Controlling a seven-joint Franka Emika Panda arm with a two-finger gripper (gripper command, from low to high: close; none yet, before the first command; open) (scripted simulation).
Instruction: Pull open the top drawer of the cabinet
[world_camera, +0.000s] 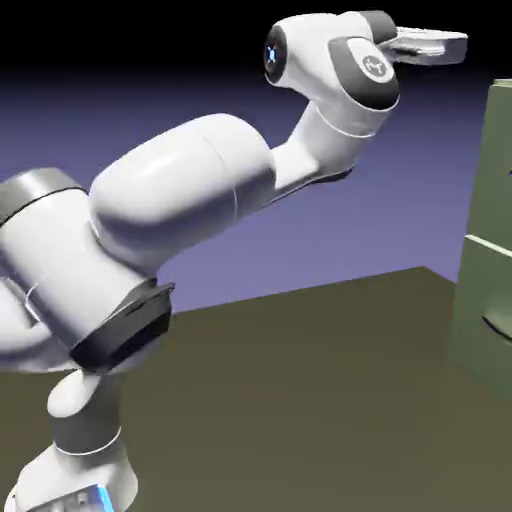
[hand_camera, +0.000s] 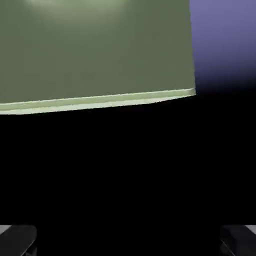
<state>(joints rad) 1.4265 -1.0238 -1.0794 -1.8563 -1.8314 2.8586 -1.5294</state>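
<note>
The sage-green cabinet (world_camera: 497, 170) stands at the exterior view's right edge, cut off by the frame. Its upper face shows just the end of a dark handle at the frame's edge, and I cannot make out the top drawer's outline there. My gripper (world_camera: 458, 46) is held high on the outstretched arm, level with the cabinet's top and a short gap to its left, touching nothing. In the hand view a flat green cabinet face (hand_camera: 95, 50) with a pale lower edge fills the upper part. The gripper (hand_camera: 128, 244) is open, its grey fingertips (hand_camera: 17, 240) far apart with only darkness between them.
Lower on the cabinet a thicker stepped green drawer block (world_camera: 478, 290) juts out, carrying a dark curved handle (world_camera: 497, 325). The brown table (world_camera: 300, 400) stretches between the robot's base and the cabinet. Blue-violet backdrop (hand_camera: 222, 40) shows past the cabinet's side in the hand view.
</note>
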